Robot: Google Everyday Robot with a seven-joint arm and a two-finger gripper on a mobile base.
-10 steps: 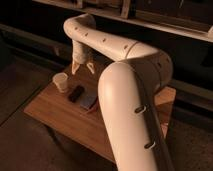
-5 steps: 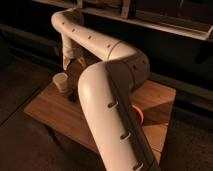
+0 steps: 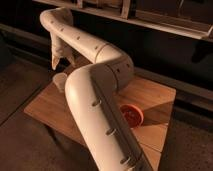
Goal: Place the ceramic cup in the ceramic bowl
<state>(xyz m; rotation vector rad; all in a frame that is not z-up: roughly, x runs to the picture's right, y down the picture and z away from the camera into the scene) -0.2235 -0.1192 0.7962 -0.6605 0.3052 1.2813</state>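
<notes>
The gripper (image 3: pixel 63 64) hung over the far left corner of the table (image 3: pixel 47 107), its 2 fingers (image 3: pixel 54 63) pointing down and spread wide, with nothing held between them. Right below it stood the cup (image 3: pixel 60 81), upright and cream-white, near the table's far left edge. The fingertips were above its rim, not touching it. The bowl (image 3: pixel 132 115), red-orange with a darker inside, sat on the right part of the table, well apart from the cup, and its left side was hidden behind the arm (image 3: pixel 95 115). That arm, cream-white with small dark slots along it, rose from the lower foreground, bent at a thick elbow above the table's middle, and ran back left to the wrist above the gripper. The wooden table stood on a dark floor (image 3: pixel 20 145). Behind it a shelf (image 3: pixel 150 15) crossed the top of the view.
</notes>
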